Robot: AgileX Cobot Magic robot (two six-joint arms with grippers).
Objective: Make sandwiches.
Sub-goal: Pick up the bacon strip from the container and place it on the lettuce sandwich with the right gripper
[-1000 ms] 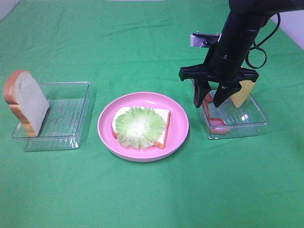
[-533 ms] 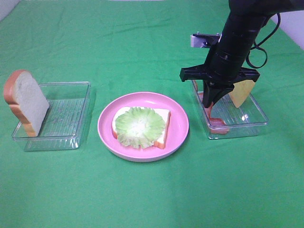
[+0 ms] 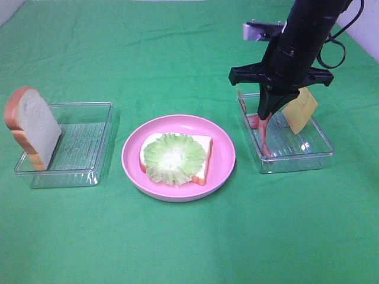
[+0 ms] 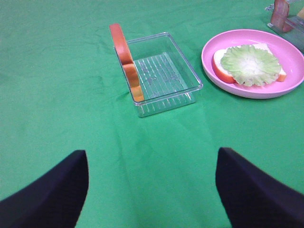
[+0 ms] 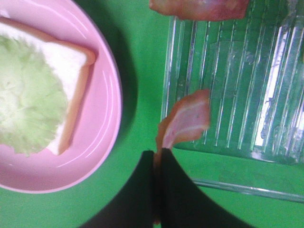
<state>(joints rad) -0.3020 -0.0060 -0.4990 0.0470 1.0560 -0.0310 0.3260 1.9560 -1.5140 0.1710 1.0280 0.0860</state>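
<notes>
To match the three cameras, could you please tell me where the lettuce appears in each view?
Exterior high: lettuce at centre, on the bread slice in the pink plate.
Left wrist: lettuce on the same plate, right of the clear tray.
Right wrist: lettuce cut by the frame edge, on the plate.
Shared landmark: the pink plate.

Lab setup — green cloth (image 3: pixel 189 248), toy bread slice (image 3: pixel 32 127)
</notes>
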